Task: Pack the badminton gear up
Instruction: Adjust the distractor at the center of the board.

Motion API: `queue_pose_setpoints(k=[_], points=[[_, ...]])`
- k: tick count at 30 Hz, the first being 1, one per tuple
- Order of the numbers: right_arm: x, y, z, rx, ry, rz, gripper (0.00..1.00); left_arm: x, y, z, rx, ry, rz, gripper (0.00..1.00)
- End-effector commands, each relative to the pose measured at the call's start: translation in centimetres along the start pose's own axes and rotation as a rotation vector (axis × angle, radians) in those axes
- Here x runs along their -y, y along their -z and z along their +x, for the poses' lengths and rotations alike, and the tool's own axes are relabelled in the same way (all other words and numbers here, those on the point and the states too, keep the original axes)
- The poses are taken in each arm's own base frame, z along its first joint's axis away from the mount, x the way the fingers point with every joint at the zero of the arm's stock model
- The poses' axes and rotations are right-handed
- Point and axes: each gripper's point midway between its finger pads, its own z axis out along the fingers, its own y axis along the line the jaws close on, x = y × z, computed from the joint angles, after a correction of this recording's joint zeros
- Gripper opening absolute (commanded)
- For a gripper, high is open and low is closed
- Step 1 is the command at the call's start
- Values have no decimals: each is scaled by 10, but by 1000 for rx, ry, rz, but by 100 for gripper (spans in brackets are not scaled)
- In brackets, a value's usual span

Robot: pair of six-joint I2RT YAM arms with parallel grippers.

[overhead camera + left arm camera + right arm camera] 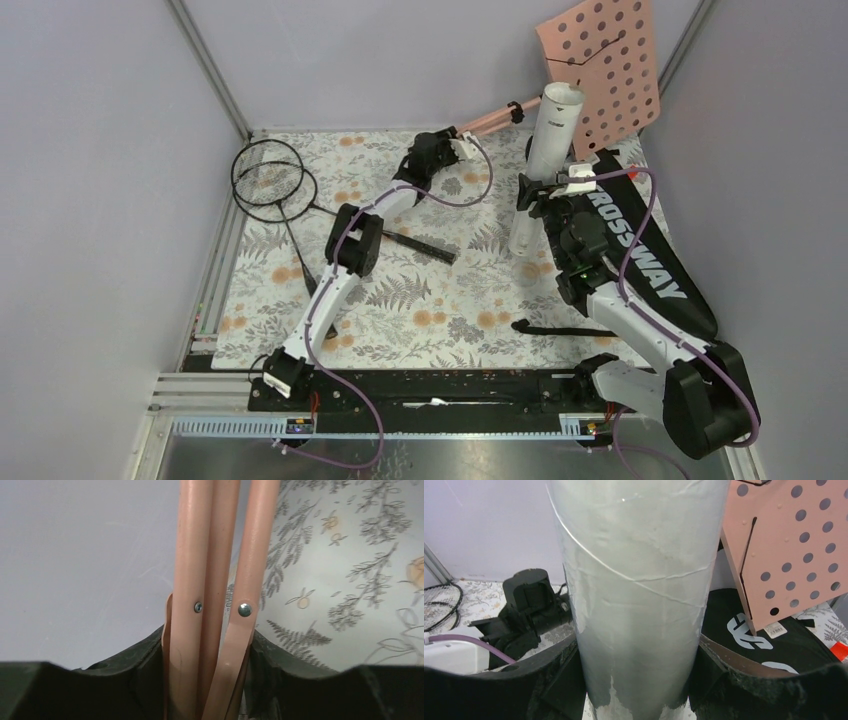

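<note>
Right tool gripping standing white tube, right of centre. Left tool closed around pink stand legs, far side of tabletop. Rackets lie far left.

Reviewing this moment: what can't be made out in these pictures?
- White tube contents: top external shows its mouth too small; right wrist shows only its wall.
- CROSSWAY bag, open or zipped: top external, partly covered by the right arm.
- Pink stand legs, far ends: left wrist, cut off by the top edge.
- One racket: top external, partly under left arm.
</note>
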Motion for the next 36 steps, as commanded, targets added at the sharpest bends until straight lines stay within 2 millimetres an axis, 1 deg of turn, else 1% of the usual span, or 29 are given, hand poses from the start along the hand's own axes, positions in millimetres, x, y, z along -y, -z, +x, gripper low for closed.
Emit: queue_pose_setpoints(k=[1,3,4,5,6,8,10,12,13,14,17,18,19,20,21,23,26,27,29,30,32,35,36], points=[[-1,-10,-38,123,-32,2,51,-171,32,-37,216,103,-442,46],[-1,-12,-36,116,-26,5,51,-178,36,-28,218,116,-466,45],[-1,-13,-34,109,-25,7,51,-187,40,-27,226,134,-493,45],[-1,-14,-33,106,-22,8,51,-196,44,-27,235,156,-520,45],[-1,-15,-32,103,-20,9,51,-211,51,-34,249,174,-544,43],[-1,-16,-30,100,-18,13,51,-231,63,-41,275,201,-566,40],[0,-16,-30,98,-16,16,51,-252,75,-40,284,220,-590,39],[0,-16,-30,98,-16,16,51,-270,83,-34,263,227,-625,38],[0,-16,-30,100,-16,16,51,-276,87,-29,250,229,-640,36],[0,-16,-30,100,-17,17,51,-282,93,-19,213,232,-677,35],[-1,-16,-28,100,-20,12,51,-290,112,6,111,185,-728,32],[-1,-16,-29,101,-22,9,51,-292,118,10,93,189,-738,31],[-2,-16,-29,100,-23,7,51,-293,124,19,71,204,-731,31],[-3,-16,-28,98,-24,1,51,-298,130,23,68,235,-729,30],[-3,-16,-29,100,-25,1,51,-299,135,28,67,269,-717,29],[-3,-15,-29,101,-26,1,51,-303,145,28,86,311,-713,29],[-1,-14,-29,102,-26,9,51,-309,157,19,103,288,-726,29],[-1,-14,-29,105,-26,10,51,-313,159,20,75,287,-732,27],[-1,-14,-29,106,-27,8,51,-321,165,26,15,281,-753,24],[-1,-14,-29,106,-26,8,51,-324,170,31,-11,278,-775,22],[-1,-15,-28,104,-23,10,51,-329,185,39,-36,277,-809,21],[-1,-15,-28,105,-24,10,51,-330,206,41,-38,305,-814,20],[-1,-14,-28,105,-27,8,51,-330,213,38,-24,316,-809,19]])
